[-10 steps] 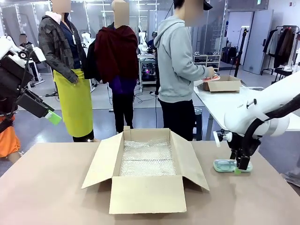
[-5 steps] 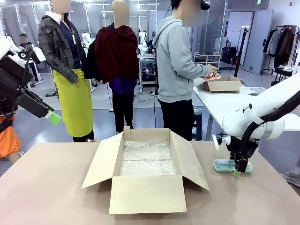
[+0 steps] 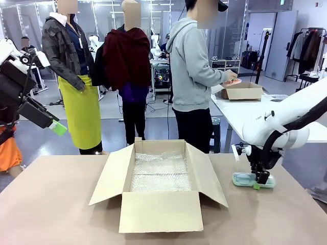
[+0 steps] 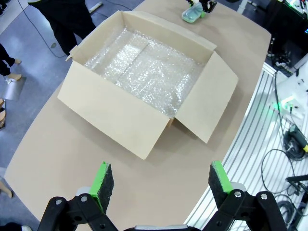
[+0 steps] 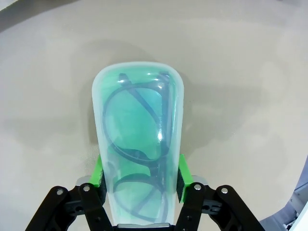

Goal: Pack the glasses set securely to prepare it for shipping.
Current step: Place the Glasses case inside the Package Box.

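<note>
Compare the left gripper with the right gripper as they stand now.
The left gripper stands wide open and empty; the right gripper is shut on the mint-green case, pads on its long sides. The left gripper hangs in the air, left of the cardboard box; the right gripper is down at the table, right of the cardboard box. Both have black fingers with green pads.

Box (image 3: 159,212): middle of the desk (image 3: 51,204).
Bubble wrap (image 3: 161,173): inside the box.
Glasses case (image 3: 244,179): on the desk right of the box, between the fingers of the right pincer (image 3: 261,183).
Left pincer (image 4: 161,180): raised, left of the box.
</note>
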